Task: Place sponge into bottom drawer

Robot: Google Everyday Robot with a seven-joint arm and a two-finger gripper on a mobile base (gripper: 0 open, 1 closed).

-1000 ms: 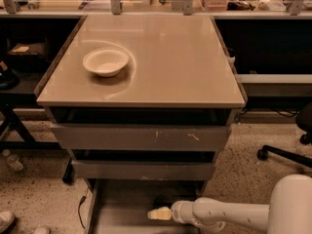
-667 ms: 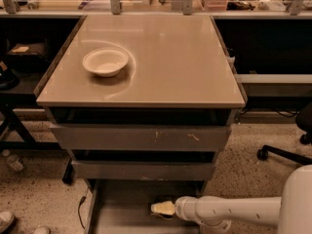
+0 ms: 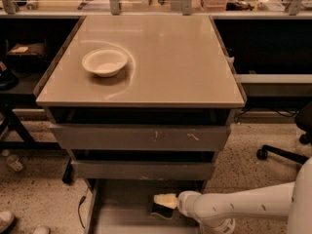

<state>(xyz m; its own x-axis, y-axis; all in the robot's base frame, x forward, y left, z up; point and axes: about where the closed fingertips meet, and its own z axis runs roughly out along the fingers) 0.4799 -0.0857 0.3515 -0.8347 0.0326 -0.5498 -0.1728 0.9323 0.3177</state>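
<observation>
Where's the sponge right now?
Low centre of the camera view: the sponge sits below the gripper tip, on the bottom drawer floor.

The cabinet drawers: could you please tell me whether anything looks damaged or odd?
The top drawer front bears pale scratches right of centre. Otherwise nothing stands out; the gripper is low over the open bottom drawer, above the sponge.

We see smooth white tubular robot arm, small dark marks, pale cream gripper over grey metal bottom drawer
</observation>
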